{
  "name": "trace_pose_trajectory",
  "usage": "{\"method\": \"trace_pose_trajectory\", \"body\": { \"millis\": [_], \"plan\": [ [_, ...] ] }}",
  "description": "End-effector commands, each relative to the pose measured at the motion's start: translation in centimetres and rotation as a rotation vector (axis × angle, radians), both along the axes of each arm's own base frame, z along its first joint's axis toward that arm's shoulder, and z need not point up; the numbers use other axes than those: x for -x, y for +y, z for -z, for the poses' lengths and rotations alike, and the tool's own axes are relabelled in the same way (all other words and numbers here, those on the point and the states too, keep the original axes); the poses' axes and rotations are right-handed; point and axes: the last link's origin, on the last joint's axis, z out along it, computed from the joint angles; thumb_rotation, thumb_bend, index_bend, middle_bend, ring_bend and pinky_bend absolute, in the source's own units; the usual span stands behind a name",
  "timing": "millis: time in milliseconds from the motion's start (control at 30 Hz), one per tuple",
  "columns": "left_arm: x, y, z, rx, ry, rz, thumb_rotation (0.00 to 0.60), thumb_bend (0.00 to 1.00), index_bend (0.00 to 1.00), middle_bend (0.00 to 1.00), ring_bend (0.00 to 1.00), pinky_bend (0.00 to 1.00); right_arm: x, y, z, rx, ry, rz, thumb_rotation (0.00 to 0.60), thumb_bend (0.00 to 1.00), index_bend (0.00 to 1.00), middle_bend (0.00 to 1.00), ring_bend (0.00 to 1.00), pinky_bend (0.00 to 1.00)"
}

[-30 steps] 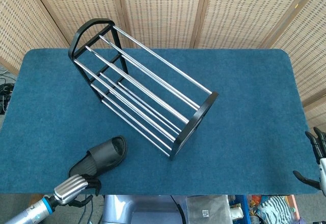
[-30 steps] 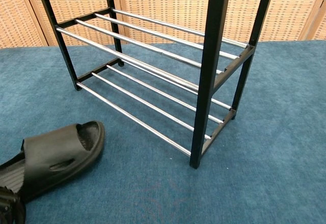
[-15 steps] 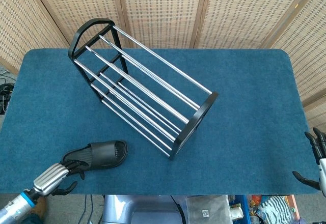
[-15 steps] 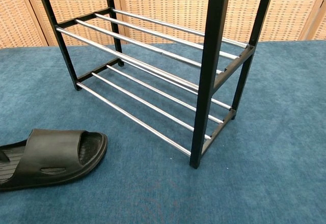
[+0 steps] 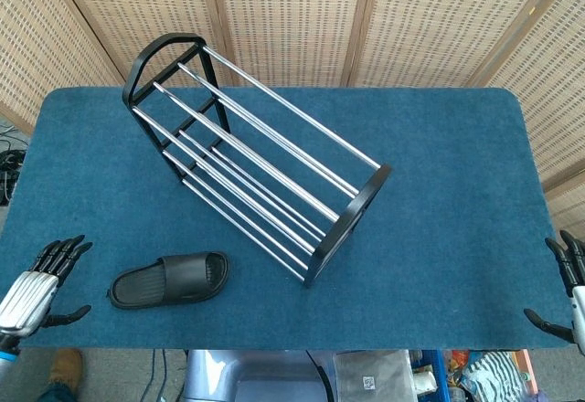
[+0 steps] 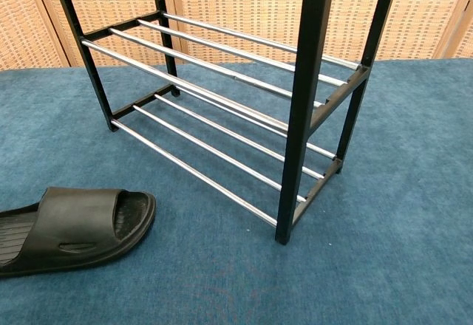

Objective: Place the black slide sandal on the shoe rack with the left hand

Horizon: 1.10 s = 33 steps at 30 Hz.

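The task has hardly begun: the black sandal (image 5: 171, 280) lies flat on the blue table (image 5: 439, 192) near its front edge, toward the front left corner, apart from the shoe rack (image 5: 251, 155), whose rails hold nothing. The left hand (image 5: 37, 279) hovers at the front left corner, fingers spread, holding nothing, well left of the sandal. The right hand (image 5: 565, 288), also spread and idle, sits at the front right corner. Grasping, lifting and placing all remain.

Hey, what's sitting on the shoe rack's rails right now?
Nothing: every rail of the shoe rack is bare. The black slide sandal lies on the blue carpet in front; nothing is hidden.
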Motion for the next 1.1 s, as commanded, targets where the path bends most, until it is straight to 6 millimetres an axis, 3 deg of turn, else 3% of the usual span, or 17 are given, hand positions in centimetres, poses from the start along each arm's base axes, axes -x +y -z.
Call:
{"method": "trace_pose_trajectory", "body": {
  "millis": [33, 267, 700, 1100],
  "plan": [
    [-0.7, 1.8, 3.3, 0.038, 0.022, -0.113, 0.600, 0.22, 0.00, 0.00, 0.00, 0.00, 0.0, 0.0, 0.0, 0.002, -0.001, 0.001, 0.600, 0.00, 0.00, 0.00, 0.00, 0.00],
    [-1.2, 2.1, 6.6, 0.142, 0.064, -0.185, 0.600, 0.22, 0.00, 0.00, 0.00, 0.00, 0.2, -0.1, -0.3, 0.005, -0.012, 0.006, 0.600, 0.00, 0.00, 0.00, 0.00, 0.00],
    [-2.7, 2.2, 8.6, 0.189, 0.061, -0.193, 0.600, 0.21, 0.00, 0.00, 0.00, 0.00, 0.4, -0.1, -0.8, 0.005, -0.027, 0.008, 0.600, 0.00, 0.00, 0.00, 0.00, 0.00],
    [-4.3, 3.4, 11.4, 0.186, 0.035, -0.200, 0.600, 0.21, 0.00, 0.01, 0.05, 0.19, 0.5, -0.2, -0.7, -0.002, -0.028, 0.015, 0.600, 0.00, 0.00, 0.00, 0.00, 0.00]
  ]
}}
